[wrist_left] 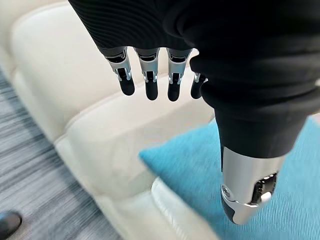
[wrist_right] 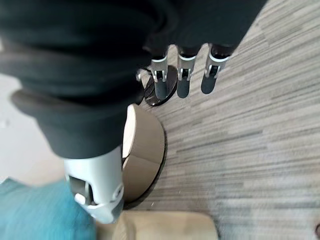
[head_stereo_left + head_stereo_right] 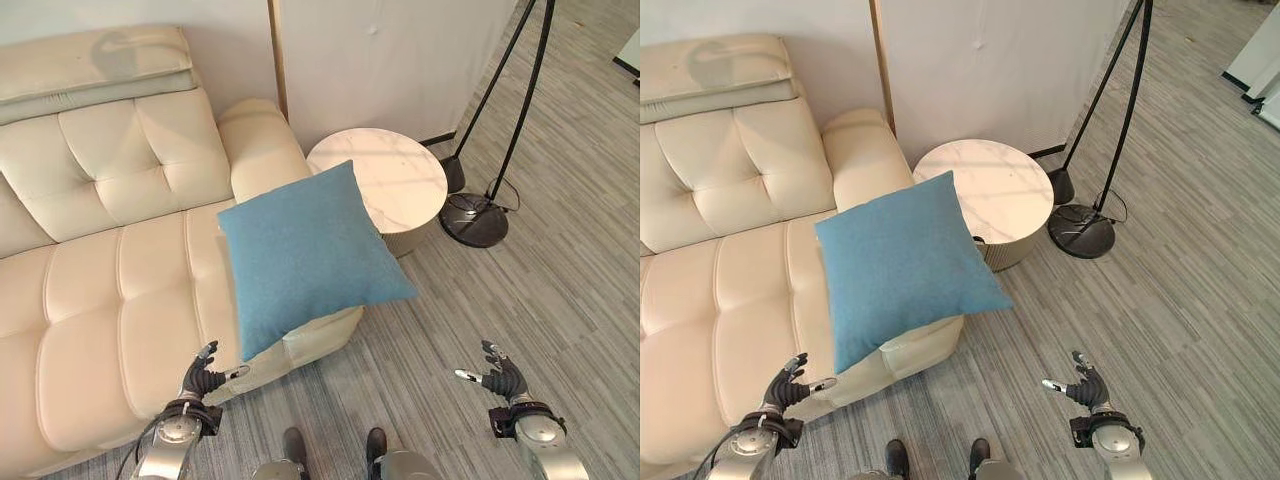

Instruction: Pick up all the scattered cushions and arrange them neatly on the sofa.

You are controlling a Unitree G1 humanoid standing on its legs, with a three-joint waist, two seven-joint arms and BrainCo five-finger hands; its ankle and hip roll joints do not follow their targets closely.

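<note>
A square blue cushion (image 3: 305, 255) lies on the right end of the cream leather sofa (image 3: 100, 300), one corner jutting past the seat's edge toward the round table. My left hand (image 3: 202, 377) hovers low in front of the sofa's front edge, below and left of the cushion, fingers straight and holding nothing; the left wrist view shows its fingers (image 1: 150, 82) over the sofa seat with the blue cushion (image 1: 200, 165) beyond. My right hand (image 3: 497, 372) hangs open over the grey floor, well to the right of the cushion.
A round marble-topped side table (image 3: 385, 180) stands right against the sofa's arm. A black floor lamp (image 3: 478, 215) with a round base stands further right. A white wall panel (image 3: 380, 60) backs them. Grey striped carpet (image 3: 560, 300) spreads to the right.
</note>
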